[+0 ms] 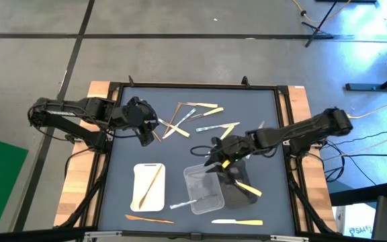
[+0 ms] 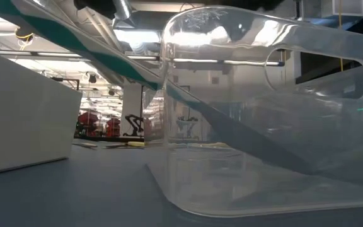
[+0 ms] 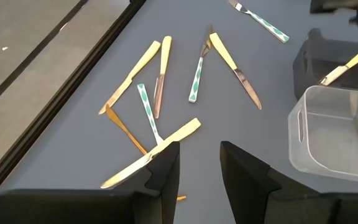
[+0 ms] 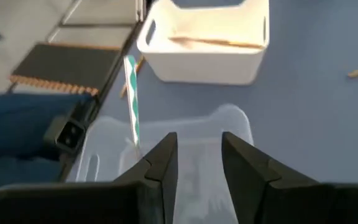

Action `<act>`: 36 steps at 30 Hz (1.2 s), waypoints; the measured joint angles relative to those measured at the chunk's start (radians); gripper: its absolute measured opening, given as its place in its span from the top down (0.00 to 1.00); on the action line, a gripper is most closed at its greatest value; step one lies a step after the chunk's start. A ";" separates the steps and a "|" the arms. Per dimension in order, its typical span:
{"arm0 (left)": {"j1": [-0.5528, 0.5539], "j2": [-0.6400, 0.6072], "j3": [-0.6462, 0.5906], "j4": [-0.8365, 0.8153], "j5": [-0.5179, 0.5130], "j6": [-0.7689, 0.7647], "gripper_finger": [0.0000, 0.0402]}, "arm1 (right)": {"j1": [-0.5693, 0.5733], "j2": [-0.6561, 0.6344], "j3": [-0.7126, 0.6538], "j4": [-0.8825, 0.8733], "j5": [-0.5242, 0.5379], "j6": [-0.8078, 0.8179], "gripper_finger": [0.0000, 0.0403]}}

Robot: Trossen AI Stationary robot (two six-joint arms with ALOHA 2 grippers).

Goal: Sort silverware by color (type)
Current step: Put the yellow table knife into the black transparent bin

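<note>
Left pincer released, 9 o'clock, beside loose silverware on bench | white tray held one wooden piece, clear tray one | right pincer released, empty, 3 o'clock | sorting mostly undone

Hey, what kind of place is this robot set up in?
Probably a robotics lab or workshop: a framed work table on a bare concrete floor, loose cables alongside, and ceiling strip lights over a large room.

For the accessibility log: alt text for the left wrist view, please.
The left gripper, fingers open and empty, hovers over scattered silverware on the grey table. The clear tray and black tray sit off to one side.
</note>
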 joint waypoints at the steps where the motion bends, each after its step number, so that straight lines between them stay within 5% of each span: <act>1: 0.000 0.000 0.000 0.011 0.000 0.000 0.73 | 0.000 -0.020 0.000 -0.041 0.014 -0.007 0.73; 16: 0.007 0.000 0.000 0.155 -0.014 -0.004 0.69 | 0.000 -0.269 0.000 -0.476 0.296 -0.056 0.73; 27: 0.159 0.026 0.002 0.156 -0.014 -0.033 0.53 | 0.000 -0.359 0.000 -0.506 0.380 -0.102 0.73; 36: 0.269 0.177 0.001 0.271 0.141 0.226 0.53 | 0.000 -0.359 0.000 -0.506 0.380 -0.107 0.73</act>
